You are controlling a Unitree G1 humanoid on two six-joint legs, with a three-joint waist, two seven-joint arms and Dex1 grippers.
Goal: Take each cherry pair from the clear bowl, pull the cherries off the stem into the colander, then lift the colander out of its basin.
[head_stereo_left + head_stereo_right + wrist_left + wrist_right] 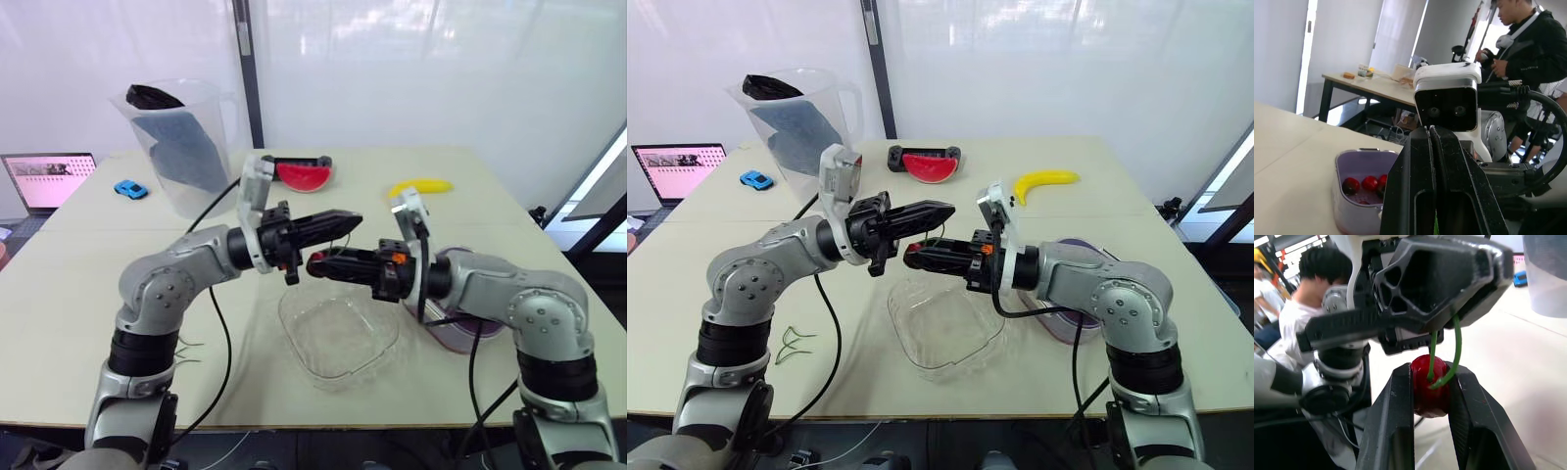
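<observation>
My right gripper (315,262) is shut on a red cherry (1429,390), held in the air above the far edge of the clear bowl (338,338). Its green stem (1457,347) runs up into my left gripper (351,221), which is shut on the stem just above and in front of the right gripper. The clear bowl on the table looks empty. The purple basin (1359,183) with its colander stands to the right of the bowl, partly hidden behind my right arm. Several red cherries (1369,183) lie in it.
At the back left stand a big clear pitcher (181,147), a blue toy car (130,189) and a laptop (44,179). A watermelon slice (304,174) and a banana (421,186) lie at the back. Bare green stems (794,343) lie near my left arm. A person (1528,44) stands off to my right.
</observation>
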